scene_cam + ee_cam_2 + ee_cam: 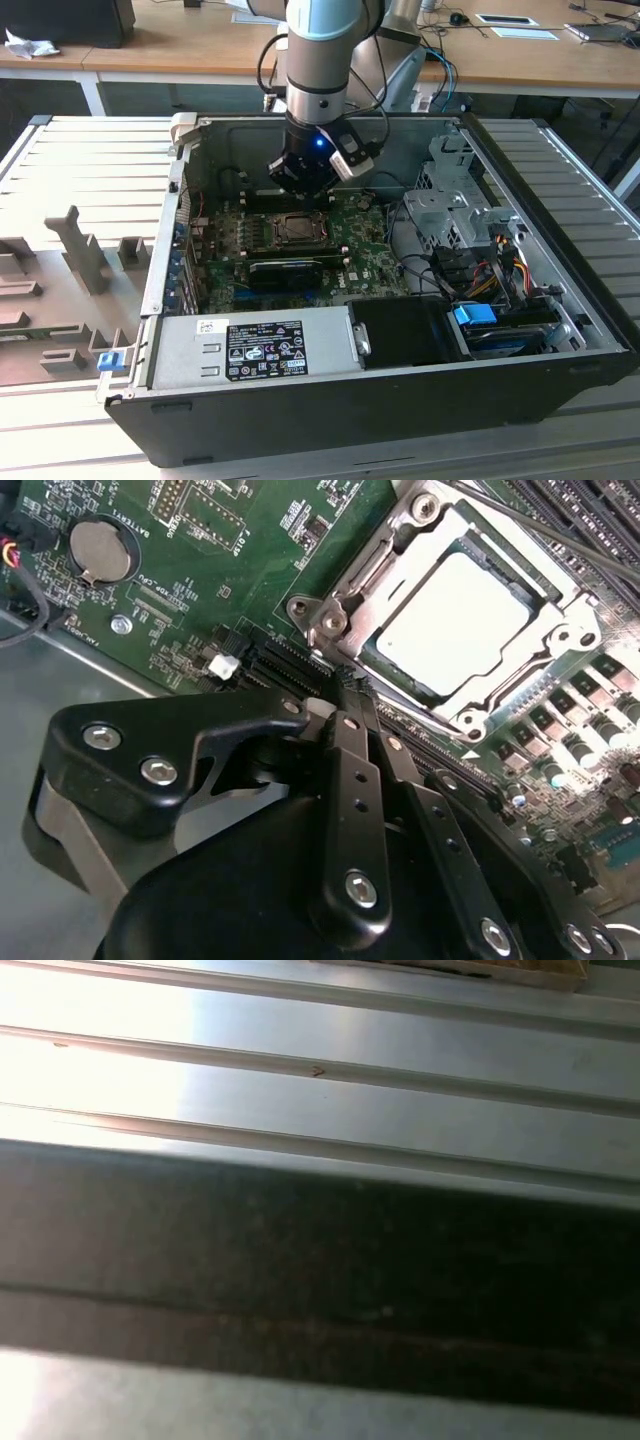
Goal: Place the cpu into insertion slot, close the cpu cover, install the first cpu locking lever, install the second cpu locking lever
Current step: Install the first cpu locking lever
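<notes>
Cpu (455,620), the small pale silver-grey square chip, already sits in its socket with the silvery metal frame cover (520,675) down around it. We see our black gripper (345,685), fingers pressed together and empty, at seven o'clock of the socket; we judge levers want slow, steady pressing.

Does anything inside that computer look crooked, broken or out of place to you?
Nothing stands out. In the second wrist view the cpu lies flat and square in its socket, framed evenly by the cpu cover. The gripper hangs just beside it, on the motherboard, which looks intact.
</notes>
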`<state>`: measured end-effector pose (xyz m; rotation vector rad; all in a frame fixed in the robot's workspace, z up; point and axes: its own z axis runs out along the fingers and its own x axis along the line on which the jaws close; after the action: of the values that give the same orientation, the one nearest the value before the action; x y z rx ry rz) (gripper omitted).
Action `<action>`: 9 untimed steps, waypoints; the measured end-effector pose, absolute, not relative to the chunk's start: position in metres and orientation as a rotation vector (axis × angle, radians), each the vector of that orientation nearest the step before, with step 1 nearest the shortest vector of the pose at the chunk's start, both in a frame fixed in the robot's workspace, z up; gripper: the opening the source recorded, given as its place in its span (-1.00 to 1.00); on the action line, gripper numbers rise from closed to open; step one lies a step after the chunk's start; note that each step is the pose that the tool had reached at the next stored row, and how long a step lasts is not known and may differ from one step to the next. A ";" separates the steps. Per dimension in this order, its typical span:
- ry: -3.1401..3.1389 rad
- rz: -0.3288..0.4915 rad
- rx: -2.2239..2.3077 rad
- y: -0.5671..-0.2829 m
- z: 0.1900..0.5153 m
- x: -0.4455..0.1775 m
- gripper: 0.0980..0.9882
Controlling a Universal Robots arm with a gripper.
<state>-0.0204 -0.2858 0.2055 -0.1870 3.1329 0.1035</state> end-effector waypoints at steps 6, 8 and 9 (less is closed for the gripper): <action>3.133 0.093 -0.187 -0.286 0.202 -0.020 -0.98; 3.134 0.093 -0.187 -0.286 0.202 -0.020 -0.98; 3.134 0.094 -0.187 -0.286 0.202 -0.020 -0.98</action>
<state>-0.0197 -0.2858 0.2016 -0.1870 3.1337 0.0939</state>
